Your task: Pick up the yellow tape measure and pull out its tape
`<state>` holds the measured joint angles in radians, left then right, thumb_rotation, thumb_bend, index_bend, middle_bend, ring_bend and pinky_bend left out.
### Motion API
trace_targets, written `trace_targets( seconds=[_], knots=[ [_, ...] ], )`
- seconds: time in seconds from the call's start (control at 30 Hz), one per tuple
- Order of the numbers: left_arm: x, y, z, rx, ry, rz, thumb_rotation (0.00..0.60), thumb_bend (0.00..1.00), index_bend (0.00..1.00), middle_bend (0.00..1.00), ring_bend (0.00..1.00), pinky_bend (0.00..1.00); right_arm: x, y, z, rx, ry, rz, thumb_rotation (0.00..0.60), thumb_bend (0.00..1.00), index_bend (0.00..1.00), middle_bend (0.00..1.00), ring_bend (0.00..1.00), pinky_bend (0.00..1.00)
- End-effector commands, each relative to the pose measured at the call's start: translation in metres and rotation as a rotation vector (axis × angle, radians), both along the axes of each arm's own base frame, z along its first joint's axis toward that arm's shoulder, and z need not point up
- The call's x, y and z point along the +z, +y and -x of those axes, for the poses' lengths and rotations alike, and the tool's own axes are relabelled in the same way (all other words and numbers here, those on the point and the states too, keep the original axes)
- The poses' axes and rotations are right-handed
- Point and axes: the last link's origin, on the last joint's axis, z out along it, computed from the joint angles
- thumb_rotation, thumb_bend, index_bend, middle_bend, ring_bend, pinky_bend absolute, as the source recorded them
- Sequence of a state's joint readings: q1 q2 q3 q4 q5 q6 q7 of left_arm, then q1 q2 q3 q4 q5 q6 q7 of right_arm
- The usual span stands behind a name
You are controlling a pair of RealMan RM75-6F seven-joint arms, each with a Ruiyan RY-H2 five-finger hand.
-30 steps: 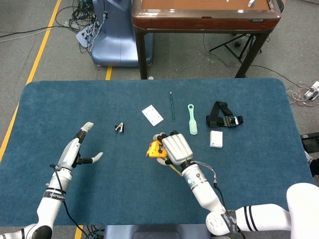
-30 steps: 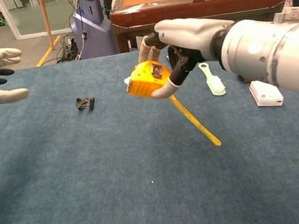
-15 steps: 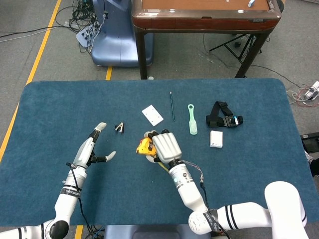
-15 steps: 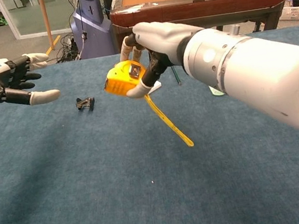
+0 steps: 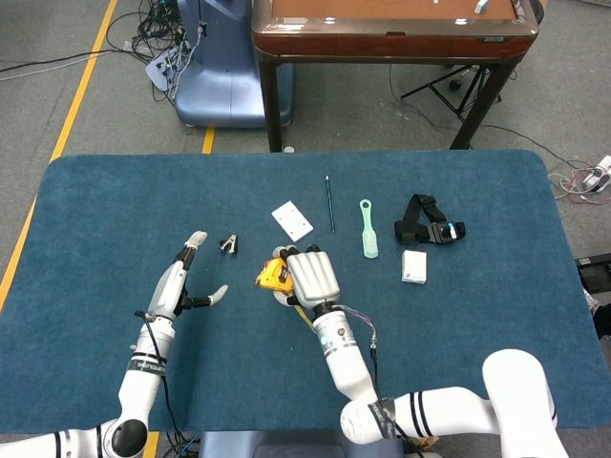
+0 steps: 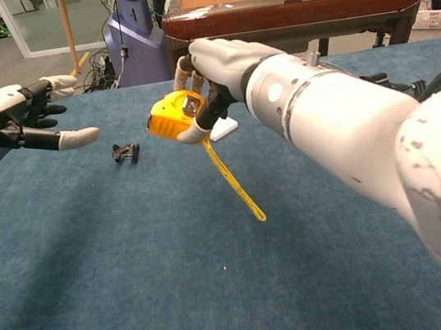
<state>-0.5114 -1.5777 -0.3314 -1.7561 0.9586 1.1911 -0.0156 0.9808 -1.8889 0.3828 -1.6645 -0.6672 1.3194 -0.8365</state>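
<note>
Worktop (image 5: 95,210) covered in napped blue fabric, right robot hand (image 6: 209,63) in glossy white shell gripping boxy yellow tape measure (image 6: 173,115) above it, thin yellow tape (image 6: 236,189) hanging stiffly down, left robot hand (image 6: 27,123) empty, fingers spread, small black clip (image 6: 126,152) nearby.

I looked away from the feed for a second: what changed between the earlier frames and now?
The right hand, gripping the yellow tape measure, carried it leftward toward the left hand, its tape dangling along. The left hand moved inward to meet it, open and touching nothing. The black clip and the other table items stayed put.
</note>
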Motion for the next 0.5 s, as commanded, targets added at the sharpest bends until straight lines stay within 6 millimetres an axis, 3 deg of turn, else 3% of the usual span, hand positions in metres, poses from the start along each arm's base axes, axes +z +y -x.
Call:
trace_targets(
  seconds=[0.03, 0.5],
  knots=[
    [-0.001, 0.000, -0.002, 0.005, -0.010, -0.005, 0.600, 0.21, 0.00, 0.00, 0.00, 0.00, -0.005, -0.002, -0.003, -0.012, -0.011, -0.001, 0.600, 0.70, 0.64, 0.65, 0.56, 0.28],
    [-0.012, 0.001, -0.004, 0.020, -0.027, 0.022, 0.600, 0.21, 0.00, 0.00, 0.00, 0.00, -0.020, -0.007, -0.015, -0.020, -0.025, -0.007, 0.600, 0.70, 0.64, 0.65, 0.56, 0.28]
  ],
)
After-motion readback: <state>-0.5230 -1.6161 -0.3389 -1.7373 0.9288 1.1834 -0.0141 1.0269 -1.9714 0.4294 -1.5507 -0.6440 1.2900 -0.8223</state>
